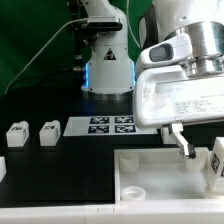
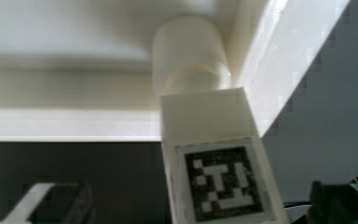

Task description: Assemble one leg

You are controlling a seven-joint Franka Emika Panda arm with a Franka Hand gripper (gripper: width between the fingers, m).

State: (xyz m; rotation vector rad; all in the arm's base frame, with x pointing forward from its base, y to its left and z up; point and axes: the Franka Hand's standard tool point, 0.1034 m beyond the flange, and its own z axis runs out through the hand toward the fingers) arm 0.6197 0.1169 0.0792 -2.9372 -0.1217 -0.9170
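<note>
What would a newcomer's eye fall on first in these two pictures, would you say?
First, the bulky white arm fills the exterior view's upper right, its gripper low over the large white tray-like piece. In the wrist view a tagged leg fills the frame, its round peg pointing toward that piece. Two more legs and the marker board lie on the black table.

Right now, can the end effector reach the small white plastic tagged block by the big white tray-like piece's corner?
Probably yes: the block sits right before the end effector, nothing between them.
</note>
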